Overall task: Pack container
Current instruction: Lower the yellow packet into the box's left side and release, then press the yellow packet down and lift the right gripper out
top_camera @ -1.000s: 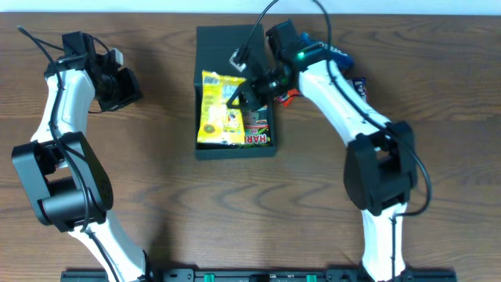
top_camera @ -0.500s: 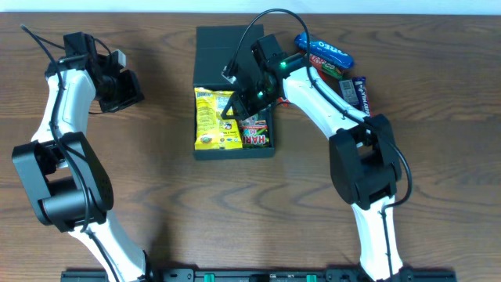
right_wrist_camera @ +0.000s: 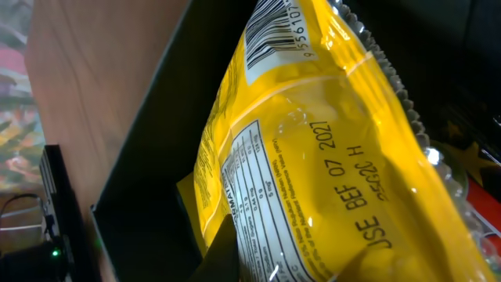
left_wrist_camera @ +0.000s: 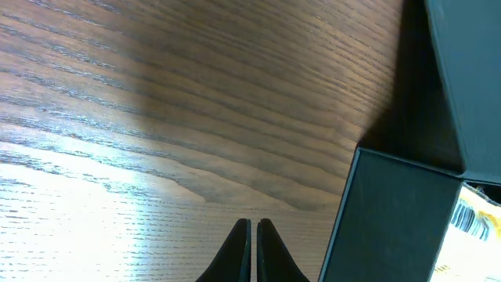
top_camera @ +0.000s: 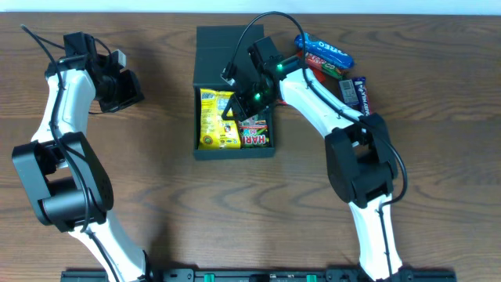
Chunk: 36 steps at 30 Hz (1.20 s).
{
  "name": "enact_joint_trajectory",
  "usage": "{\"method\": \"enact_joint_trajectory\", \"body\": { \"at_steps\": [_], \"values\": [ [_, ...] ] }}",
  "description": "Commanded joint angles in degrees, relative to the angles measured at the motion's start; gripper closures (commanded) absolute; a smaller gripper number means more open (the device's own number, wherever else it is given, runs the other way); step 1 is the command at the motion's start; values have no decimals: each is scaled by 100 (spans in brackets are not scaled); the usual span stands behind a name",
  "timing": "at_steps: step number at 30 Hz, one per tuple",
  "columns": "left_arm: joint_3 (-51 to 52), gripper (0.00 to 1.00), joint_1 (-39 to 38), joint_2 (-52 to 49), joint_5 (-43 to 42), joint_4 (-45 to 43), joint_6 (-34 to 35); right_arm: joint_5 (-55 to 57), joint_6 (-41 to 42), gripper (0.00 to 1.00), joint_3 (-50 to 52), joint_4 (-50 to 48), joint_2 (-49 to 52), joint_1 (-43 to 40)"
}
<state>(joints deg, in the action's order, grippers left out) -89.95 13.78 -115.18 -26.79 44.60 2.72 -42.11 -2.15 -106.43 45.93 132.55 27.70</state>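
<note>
Yellow glossy snack packet [top_camera: 218, 119] lies twelve-to-six in the dark charcoal cardboard container [top_camera: 235, 151] under my right gripper [top_camera: 238, 105], at its nine o'clock; whether it pinches, I cannot tell. My left gripper [left_wrist_camera: 252, 235], pressed together, is farther.

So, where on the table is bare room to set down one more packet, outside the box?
The widest bare table lies in front of the container, between the left arm and the right arm. Another strip runs between the left gripper and the container's left wall. Right of the container is crowded: blue packet, dark bar and the right arm.
</note>
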Motion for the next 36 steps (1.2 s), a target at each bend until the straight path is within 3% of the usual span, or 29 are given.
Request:
{"method": "enact_joint_trajectory", "body": {
  "at_steps": [1, 2, 3, 4, 5, 11, 13, 16, 17, 24, 29, 36],
  "values": [
    [-118, 94, 7, 210, -31, 20, -103, -120, 44, 99, -37, -35, 144, 50],
    [-118, 94, 7, 210, -31, 20, -105, -120, 55, 92, -37, -33, 151, 50],
    [-118, 94, 4, 210, -31, 17, -105, -118, 120, 59, -37, -46, 151, 50],
    [-118, 94, 4, 210, -28, 17, -105, -118, 186, 11, -39, -74, 149, 50],
    [-118, 94, 4, 210, -28, 20, -103, -118, 267, 1, -46, -96, 129, 48],
    [-118, 94, 2, 210, -28, 37, -103, -52, 485, 1, -442, 295, -87, -68],
    [-118, 94, 2, 210, -28, 55, -105, 326, 487, 10, -654, 568, -188, -72],
    [-118, 94, 2, 210, -28, 63, -103, 984, 485, 88, -835, 870, -297, -35],
    [-118, 94, 2, 210, -28, 61, -103, 1043, 483, 99, -833, 903, -299, 0],
    [-118, 94, -35, 210, -28, 61, -103, 1552, 227, 99, -706, 675, -111, 385],
    [-118, 94, -116, 210, -26, 66, -103, 2546, 748, 99, -706, 424, 127, 448],
    [-118, 94, -238, 210, -26, 63, -103, 2911, 898, 99, -706, 334, 531, 450]
  ]
}}
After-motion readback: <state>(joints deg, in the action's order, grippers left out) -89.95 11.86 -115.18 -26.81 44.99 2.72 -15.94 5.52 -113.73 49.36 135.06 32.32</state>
